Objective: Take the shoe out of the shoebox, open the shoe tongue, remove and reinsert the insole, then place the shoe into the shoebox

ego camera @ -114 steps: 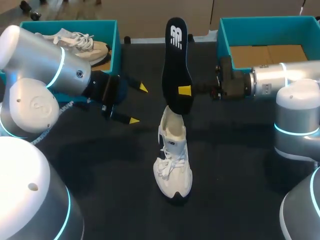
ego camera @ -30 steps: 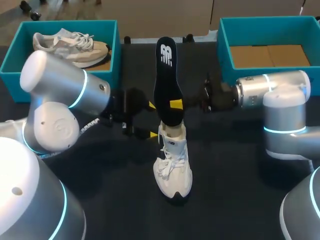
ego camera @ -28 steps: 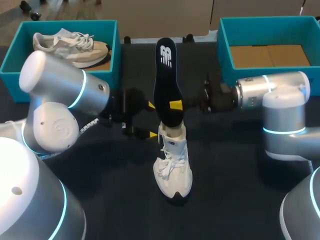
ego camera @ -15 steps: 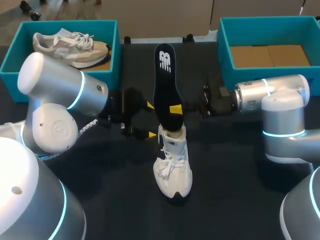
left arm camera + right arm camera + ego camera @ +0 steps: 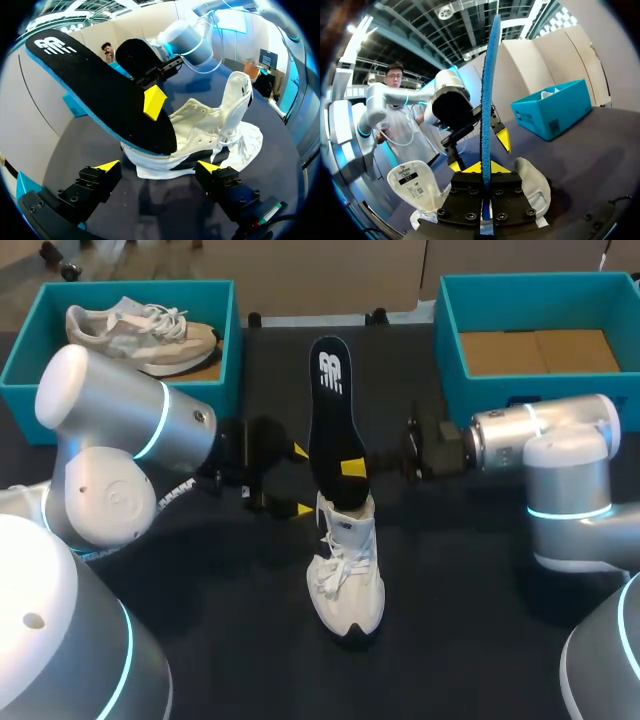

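A white shoe stands on the black table, toe toward the front, tongue pulled open. My right gripper is shut on the black insole, which stands upright with its lower end in the shoe's heel opening. In the right wrist view the insole shows edge-on between the fingers, above the shoe. My left gripper is open just left of the shoe's heel. In the left wrist view its fingers straddle empty space in front of the shoe, under the insole.
A teal shoebox at the back left holds a second shoe. Another teal shoebox at the back right has only its cardboard floor showing. The left arm's bulky joints fill the table's left front.
The right gripper has lowered the insole a little, pushing its lower end into the shoe's opening. The left gripper has stayed open beside the heel.
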Tool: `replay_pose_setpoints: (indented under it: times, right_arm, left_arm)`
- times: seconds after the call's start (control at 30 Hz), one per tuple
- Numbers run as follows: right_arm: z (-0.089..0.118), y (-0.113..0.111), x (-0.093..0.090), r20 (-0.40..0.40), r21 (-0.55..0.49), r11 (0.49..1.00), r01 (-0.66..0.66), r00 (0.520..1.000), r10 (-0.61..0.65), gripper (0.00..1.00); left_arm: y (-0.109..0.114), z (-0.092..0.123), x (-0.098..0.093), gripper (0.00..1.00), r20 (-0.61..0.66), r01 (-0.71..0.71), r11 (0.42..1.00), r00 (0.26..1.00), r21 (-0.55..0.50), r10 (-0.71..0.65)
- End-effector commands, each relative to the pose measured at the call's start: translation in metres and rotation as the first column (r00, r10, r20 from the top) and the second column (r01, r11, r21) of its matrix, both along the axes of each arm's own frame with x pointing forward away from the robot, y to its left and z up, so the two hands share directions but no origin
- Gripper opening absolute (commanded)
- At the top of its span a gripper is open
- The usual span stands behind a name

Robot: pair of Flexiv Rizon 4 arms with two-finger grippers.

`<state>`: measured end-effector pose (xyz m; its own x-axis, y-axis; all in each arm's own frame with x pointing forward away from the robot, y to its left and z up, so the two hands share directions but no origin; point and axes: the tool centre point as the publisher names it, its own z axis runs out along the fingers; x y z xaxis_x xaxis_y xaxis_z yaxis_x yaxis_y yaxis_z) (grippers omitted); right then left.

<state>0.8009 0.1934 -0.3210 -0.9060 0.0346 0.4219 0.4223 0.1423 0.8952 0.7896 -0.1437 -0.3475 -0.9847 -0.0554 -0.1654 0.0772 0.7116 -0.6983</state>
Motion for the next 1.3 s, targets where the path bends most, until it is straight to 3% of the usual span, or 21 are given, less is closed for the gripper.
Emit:
replay_pose_setpoints:
  times: [0.03, 0.67, 1.3]
  right_arm:
    - [-0.006, 0.001, -0.004, -0.007, -0.01, 1.0, 0.004, 1.0, -0.005, 0.0]
    - [-0.024, -0.001, -0.025, -0.071, -0.04, 0.999, 0.036, 0.997, -0.038, 0.0]
    - [-0.044, -0.002, -0.032, -0.141, -0.027, 0.997, 0.069, 0.987, -0.072, 0.0]
  left_arm:
    - [0.0, 0.0, -0.001, 1.0, 0.002, -0.002, 1.0, 1.0, 0.0, 0.002]
    - [0.0, 0.0, -0.001, 1.0, 0.002, -0.002, 1.0, 1.0, 0.0, 0.002]
    - [0.0, 0.0, -0.001, 1.0, 0.002, -0.002, 1.0, 1.0, 0.0, 0.002]
